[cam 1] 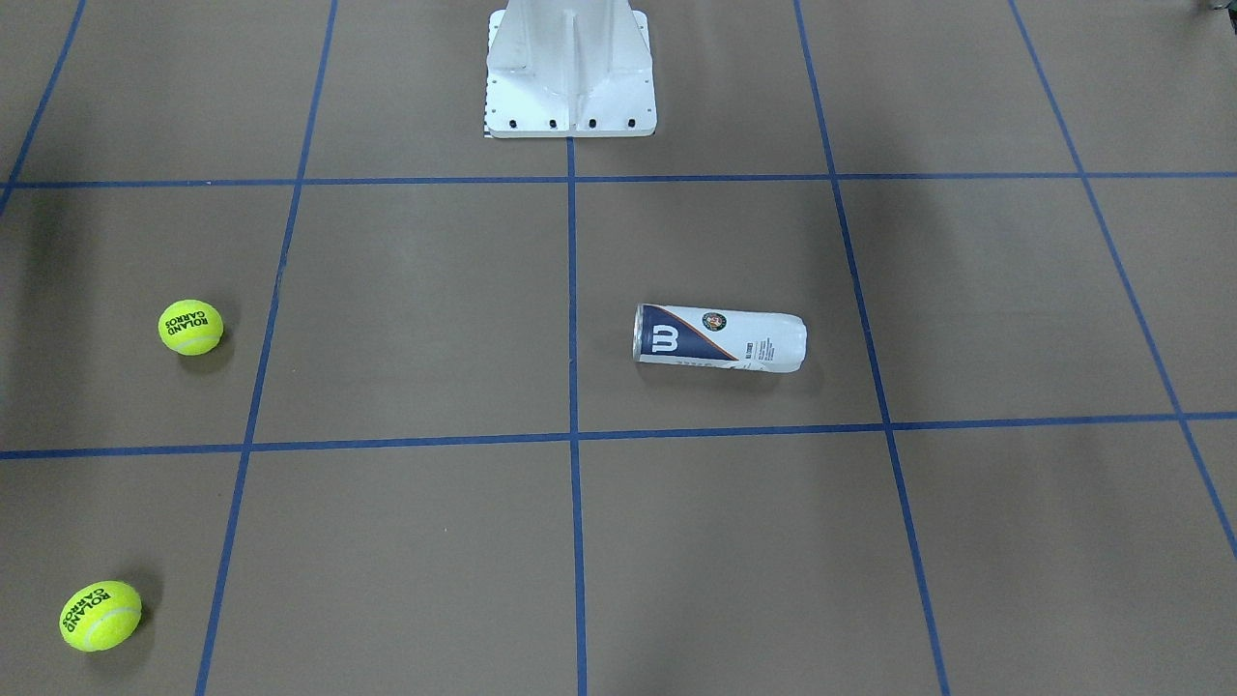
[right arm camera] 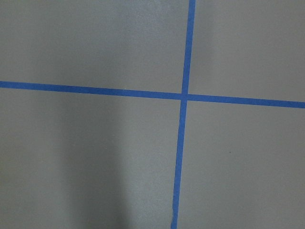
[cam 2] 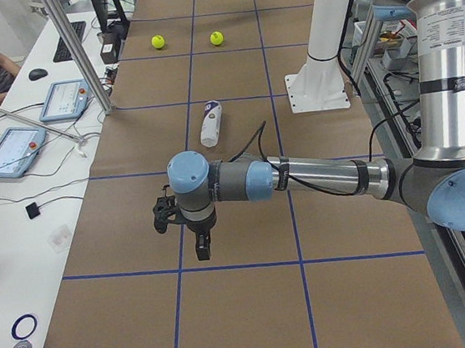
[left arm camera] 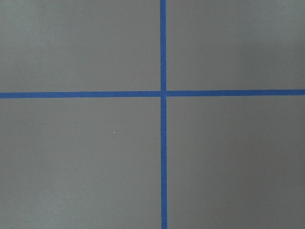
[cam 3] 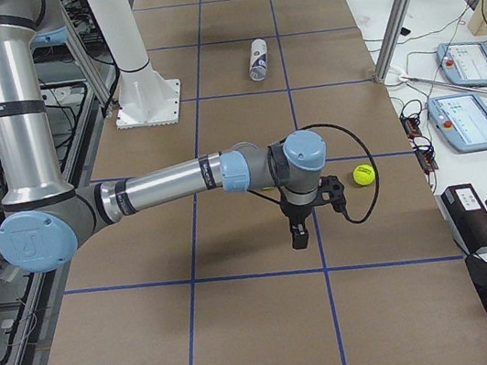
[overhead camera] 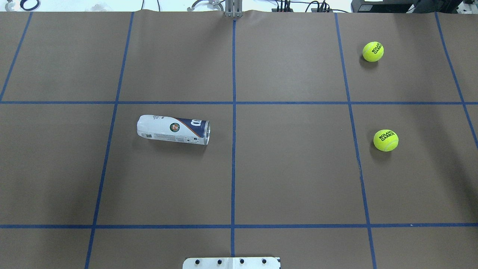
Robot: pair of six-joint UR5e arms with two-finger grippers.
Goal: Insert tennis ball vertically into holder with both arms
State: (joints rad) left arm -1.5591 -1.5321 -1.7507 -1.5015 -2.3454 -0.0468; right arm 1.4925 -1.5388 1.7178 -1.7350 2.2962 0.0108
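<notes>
Nothing is in hand yet. The can (overhead camera: 173, 129) lies on its side at about 9 o'clock from the middle of the overhead view, in the left arm's half. Its metal rim points to 3 o'clock and its closed end to 9 o'clock. On its side it can take no ball from above, so my reading is that it must first be stood up, mouth to the ceiling, and steadied.

Both balls sit well apart from the can in the right arm's half. The near ball (overhead camera: 385, 140) is at 3 o'clock and the far ball (overhead camera: 373, 51) at about 2 o'clock. That split looks deliberate: the left arm for the can, the right arm for a ball, with neither reaching across the white base (overhead camera: 231, 262) at 6 o'clock.

The left gripper (cam 2: 202, 249) hangs over bare table (overhead camera: 298, 168), fingers pointing down, short of the can. The right gripper (cam 3: 298, 234) hangs the same way on its own side, near a ball but not touching it. Each shows only in a side view, so you cannot tell whether the jaws are open or closed. The wrist cameras give you only brown paper and a cross of blue tape (left arm camera: 163, 93).

Expect the can to roll when first touched, since it is round, light and resting on smooth paper.
</notes>
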